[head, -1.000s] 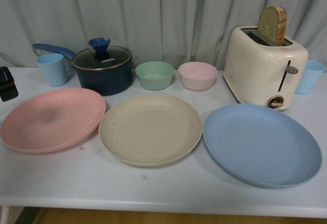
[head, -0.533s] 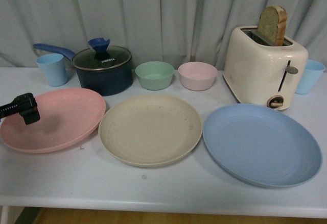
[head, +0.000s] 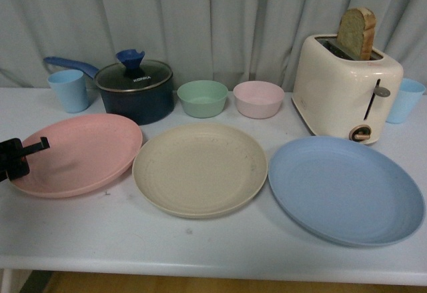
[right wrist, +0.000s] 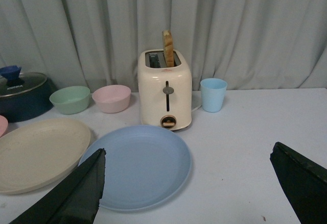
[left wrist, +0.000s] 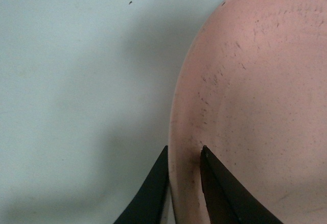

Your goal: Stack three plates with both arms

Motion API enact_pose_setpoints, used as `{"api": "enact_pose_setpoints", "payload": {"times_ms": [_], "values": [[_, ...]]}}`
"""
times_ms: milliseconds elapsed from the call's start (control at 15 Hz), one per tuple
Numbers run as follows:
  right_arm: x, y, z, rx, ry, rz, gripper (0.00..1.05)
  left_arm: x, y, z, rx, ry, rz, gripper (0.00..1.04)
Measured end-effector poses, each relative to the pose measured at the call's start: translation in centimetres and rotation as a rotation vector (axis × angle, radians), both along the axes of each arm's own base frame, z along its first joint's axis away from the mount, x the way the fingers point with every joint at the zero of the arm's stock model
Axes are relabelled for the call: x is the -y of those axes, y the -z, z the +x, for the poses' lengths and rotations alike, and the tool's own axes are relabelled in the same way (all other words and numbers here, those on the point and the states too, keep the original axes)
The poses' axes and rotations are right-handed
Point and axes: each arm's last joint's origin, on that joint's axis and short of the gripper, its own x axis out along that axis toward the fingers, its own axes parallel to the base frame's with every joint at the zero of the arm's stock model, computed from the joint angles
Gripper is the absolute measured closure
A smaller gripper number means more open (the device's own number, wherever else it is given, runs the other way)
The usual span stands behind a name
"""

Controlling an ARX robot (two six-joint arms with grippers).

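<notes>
Left claw (left wrist: pixel 184 147) astride pink-plate rim (left wrist: pixel 176 124) (seemingly)

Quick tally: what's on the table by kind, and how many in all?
Large shallow round matte plates: 3 (pink plate, beige plate, light blue plate)
Small deep bowls: 2 (green bowl, pink bowl)
Light blue cups: 2 (left, right)
Dark blue lidded pot: 1
Cream toaster: 1
Bread slice: 1
Total: 10

Grey pleated curtain (head: pixel 220 19) behind a white table (head: pixel 200 246), wooden floor (head: pixel 200 285) below
</notes>
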Motion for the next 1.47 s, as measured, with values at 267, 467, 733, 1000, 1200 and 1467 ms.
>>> {"api": "enact_pose_setpoints", "payload": {"times_ms": [267,467,733,1000,1200,1467], "values": [[0.0,0.0,0.0,0.000,0.000,0.000,0.06,-1.5,-4.4,-1.8,0.069,-0.004,0.029,1.02],[0.0,0.0,0.0,0.000,0.000,0.000,0.06,-3.6,-7.1,-5.2,0.061,-0.016,0.088,1.02],[0.0,0.0,0.0,0.000,0.000,0.000,0.06,0.4,-13.1,-6.3,0.185,0.123,0.115,1.02],[0.0,0.0,0.0,0.000,0.000,0.000,0.06,7.5,-15.6,-5.9,0.262,0.297,0.030,1.02],[0.0,0.0,0.0,0.000,0.000,0.000,0.06,12.6,-14.9,-5.6,0.275,0.400,-0.047,1.02],[0.0,0.0,0.0,0.000,0.000,0.000,0.06,16.9,-11.5,-4.7,0.183,0.454,-0.097,1.02]]}}
